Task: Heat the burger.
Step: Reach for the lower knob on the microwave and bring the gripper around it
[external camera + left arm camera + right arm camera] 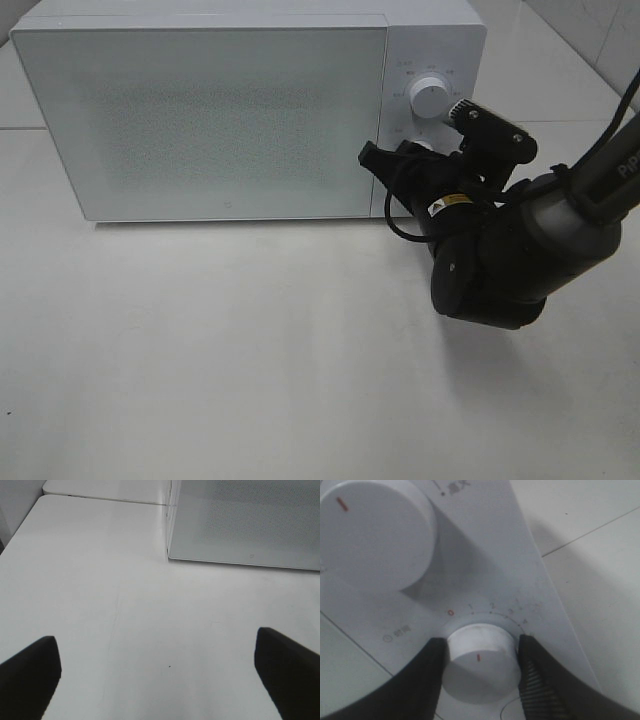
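Observation:
The burger is out of view. The white microwave (200, 110) stands at the back of the table with its frosted door shut. My right gripper (422, 150) reaches the control panel and is shut on the lower timer knob (479, 661). One black finger (420, 680) presses each side of that knob. The knob carries a red mark, and a dial scale with a red 0 runs around it. The upper knob (375, 540) is untouched. My left gripper (157, 645) hangs open over the bare table, nothing between its fingers, with the microwave's corner (240, 520) beyond it.
The white table (250, 380) spreads in front of the microwave. My right arm's black body (500, 260) hangs over the table's right side, in front of the control panel. A table seam (105, 497) runs behind the microwave's left corner.

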